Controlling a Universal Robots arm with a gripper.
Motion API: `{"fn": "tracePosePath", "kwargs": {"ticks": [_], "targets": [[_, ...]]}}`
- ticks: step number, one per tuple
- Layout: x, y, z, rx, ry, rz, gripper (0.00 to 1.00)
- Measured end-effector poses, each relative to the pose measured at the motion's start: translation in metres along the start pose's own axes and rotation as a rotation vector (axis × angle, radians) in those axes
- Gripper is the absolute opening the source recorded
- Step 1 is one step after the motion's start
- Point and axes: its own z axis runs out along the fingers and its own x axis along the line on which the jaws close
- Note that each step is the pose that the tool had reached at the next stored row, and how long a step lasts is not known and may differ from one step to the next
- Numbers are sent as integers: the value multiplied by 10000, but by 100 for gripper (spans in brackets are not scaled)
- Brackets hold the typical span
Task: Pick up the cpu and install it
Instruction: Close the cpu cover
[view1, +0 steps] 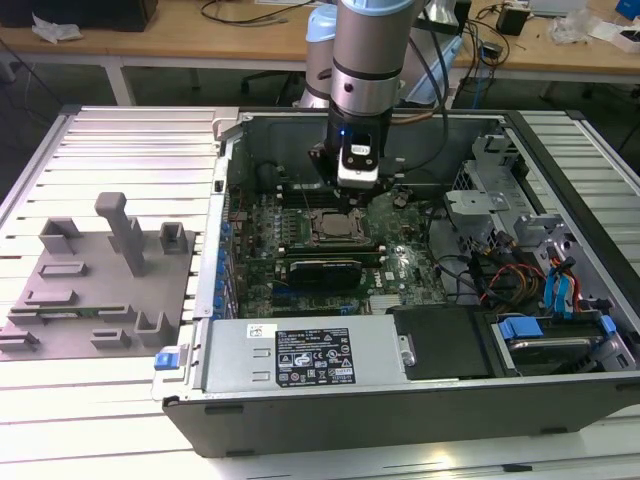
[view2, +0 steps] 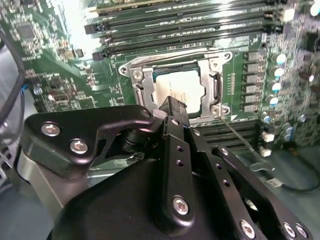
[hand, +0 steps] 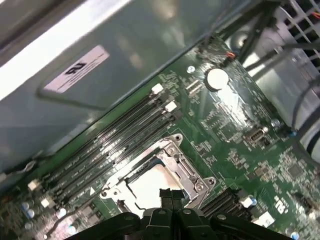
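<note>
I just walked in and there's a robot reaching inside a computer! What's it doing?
A robot arm is reaching down into an open computer case. Its claw is right over the cpu, the pale silvery square chip. The chip lies inside the metal socket frame on the green motherboard. Whether the claw is touching the chip is not clear.

bright even light; glare on motherboard (view2: 47, 65) in second wrist view, on case wall (hand: 165, 40) in first wrist view
</note>
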Motion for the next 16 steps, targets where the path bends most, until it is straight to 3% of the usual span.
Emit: {"fn": "tracePosePath", "kwargs": {"ticks": [9,11,12,16], "targets": [[0,0,2,-2,1,-1782,11],[0,0,3,-2,2,-2480,11],[0,0,4,-3,2,-3205,11],[0,0,5,-4,3,-4055,11]]}}
